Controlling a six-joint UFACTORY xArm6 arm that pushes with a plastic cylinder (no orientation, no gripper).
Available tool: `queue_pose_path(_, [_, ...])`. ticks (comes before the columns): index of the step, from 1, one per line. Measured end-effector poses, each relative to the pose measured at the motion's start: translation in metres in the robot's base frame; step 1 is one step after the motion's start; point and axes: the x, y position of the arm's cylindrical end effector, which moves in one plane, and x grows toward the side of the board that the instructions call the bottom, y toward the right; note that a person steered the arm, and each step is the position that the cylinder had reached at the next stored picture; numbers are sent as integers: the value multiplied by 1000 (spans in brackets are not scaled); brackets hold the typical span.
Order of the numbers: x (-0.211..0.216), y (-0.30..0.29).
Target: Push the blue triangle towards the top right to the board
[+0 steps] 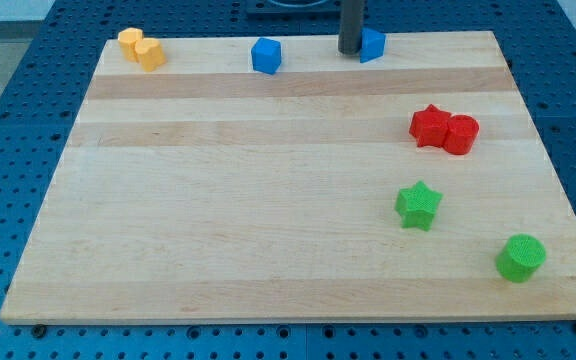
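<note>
Blue triangle (373, 44) sits at the view's top edge of the bench (268, 240), right of centre, with the rod's tip (351, 51) pressed against its left side. The tool is a bare rod with nothing to open or close, so it clamps nothing; it can only shove. A blue cube (266, 55) lies well to the view's left along the same edge, and a yellow pair of blocks (141, 48) sits in the top left corner. A red star (428, 125) and a red cylinder (460, 133) touch each other at the view's right, with a green star (418, 205) and a green cylinder (521, 257) lower down.

The likely trouble is the edge: the triangle is already almost at the board's top rim, so any upward component in the push could tip it off. An off-centre contact could also spin it and let it slip past the tip.
</note>
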Motion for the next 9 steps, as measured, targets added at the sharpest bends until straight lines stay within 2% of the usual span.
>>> queue_pose_path(3, [0, 67])
queue_pose_path(5, [0, 85])
queue_pose_path(8, [2, 92])
queue_pose_path(9, [29, 61])
